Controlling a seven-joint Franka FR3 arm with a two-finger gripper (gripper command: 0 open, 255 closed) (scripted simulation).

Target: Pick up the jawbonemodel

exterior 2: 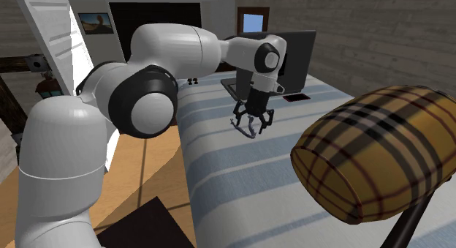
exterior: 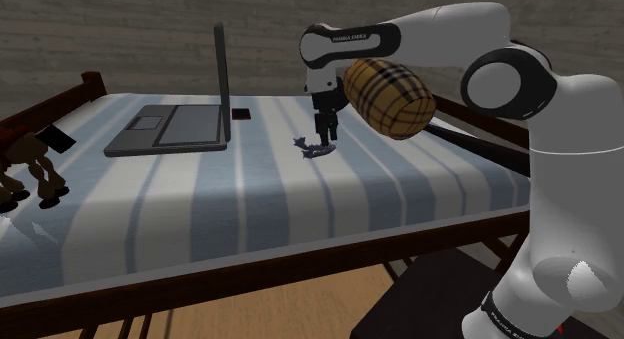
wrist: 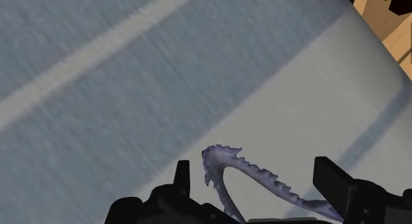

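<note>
One jawbone model (wrist: 264,178); tool (wrist: 255,168) spread around it

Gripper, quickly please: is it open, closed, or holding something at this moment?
Gripper: open, holding nothing; the jawbone model lies in the gap, not clasped.

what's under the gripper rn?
The bluish-grey jawbone model, lying on the striped bedcover between the open fingers of the gripper. In the wrist view one end runs behind the gripper's body, so that part and any finger contact can't be seen.
</note>
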